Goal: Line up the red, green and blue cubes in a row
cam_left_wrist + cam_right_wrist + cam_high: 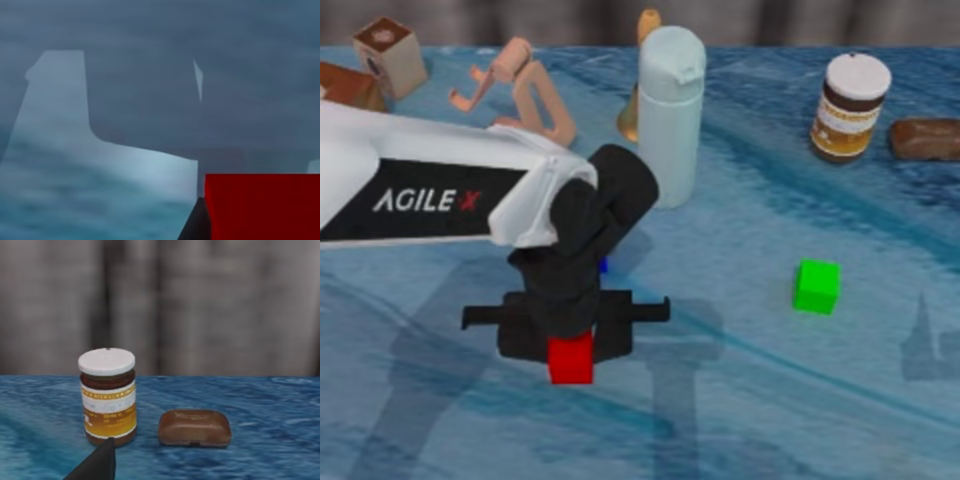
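At the table's near centre, the left gripper [570,345] hangs over the blue surface with the red cube [570,359] pinched between its fingers, the cube poking out beneath the black wrist in the top view and filling a corner of the left wrist view. The green cube [817,286] sits alone well to the right. A sliver of the blue cube [604,266] shows just behind the arm, mostly hidden. The right arm is out of the top view; its wrist camera faces a jar [107,396] and a brown block [194,428] at the far right, and whether its fingers are spread cannot be told. The step in hand appears to be carrying red to its place. Next likely comes setting it down almost straight below.
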`<move>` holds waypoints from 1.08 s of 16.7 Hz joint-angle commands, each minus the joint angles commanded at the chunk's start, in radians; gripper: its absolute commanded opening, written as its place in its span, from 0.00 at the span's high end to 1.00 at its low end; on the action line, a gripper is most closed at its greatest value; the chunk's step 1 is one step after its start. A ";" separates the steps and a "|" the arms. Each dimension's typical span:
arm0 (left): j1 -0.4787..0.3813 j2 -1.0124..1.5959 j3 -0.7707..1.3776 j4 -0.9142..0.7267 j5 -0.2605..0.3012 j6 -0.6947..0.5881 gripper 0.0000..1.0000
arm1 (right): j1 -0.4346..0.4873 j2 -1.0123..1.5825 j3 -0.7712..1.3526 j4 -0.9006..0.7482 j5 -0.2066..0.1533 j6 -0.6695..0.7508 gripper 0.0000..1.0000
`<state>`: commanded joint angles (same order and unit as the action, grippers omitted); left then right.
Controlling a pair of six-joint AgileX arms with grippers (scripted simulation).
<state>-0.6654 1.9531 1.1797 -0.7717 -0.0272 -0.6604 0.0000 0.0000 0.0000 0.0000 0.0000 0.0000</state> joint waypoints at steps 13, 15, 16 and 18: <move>0.000 0.000 0.000 0.000 0.000 0.000 0.00 | 0.000 0.000 0.000 0.000 0.000 0.000 0.00; 0.000 0.000 0.000 0.000 0.000 0.000 0.00 | 0.000 0.000 0.000 0.000 0.000 0.000 0.00; 0.000 0.000 0.000 0.000 0.000 0.000 0.00 | 0.000 0.000 0.000 0.000 0.000 0.000 0.00; 0.000 -0.001 0.000 0.000 0.000 0.000 0.00 | 0.000 0.000 0.000 0.000 0.000 0.000 0.00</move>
<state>-0.6652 1.9523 1.1799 -0.7719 -0.0272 -0.6604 0.0000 0.0000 0.0000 0.0000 0.0000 0.0000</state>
